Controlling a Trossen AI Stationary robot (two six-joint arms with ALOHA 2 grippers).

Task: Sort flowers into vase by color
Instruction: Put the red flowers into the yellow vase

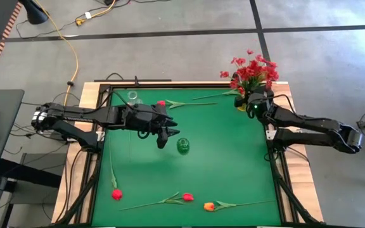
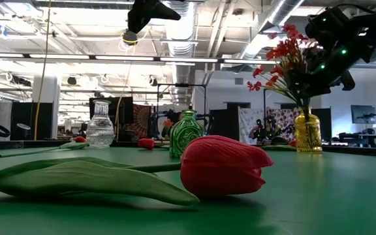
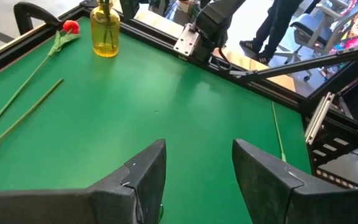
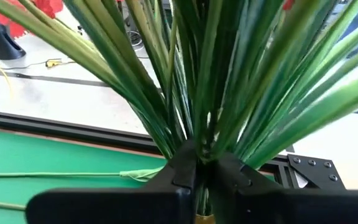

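Note:
A bunch of red blossom sprays [image 1: 253, 68] stands with its green stems in a yellow vase [image 2: 307, 132] at the table's far right corner. My right gripper [image 4: 205, 163] is shut on those stems just above the vase. My left gripper [image 1: 163, 138] hangs open above mid-table, beside a small green vase [image 1: 182, 146] and touching nothing. A clear vase [image 1: 132, 97] stands near the far edge. Lying on the green mat are a red tulip [image 1: 161, 103] near the far edge, another red tulip [image 1: 116, 194], a red-pink tulip [image 1: 187, 197] and an orange tulip [image 1: 209, 206] near the near edge. My right gripper pinches the gathered green stems [image 4: 199, 146] of the red spray bunch between its two fingers, just above the yellow vase's mouth. It reaches in from the table's right side and lies across the stems. The bunch stands upright, its stems fanning out past the fingers, its lower ends in the vase.
A loose green stem [image 1: 215, 95] lies by the far edge near the yellow vase. A black frame rail [image 1: 189, 83] borders the mat. Open green mat lies between the green vase and the near-edge tulips. A person's legs [image 3: 284, 25] show beyond the table.

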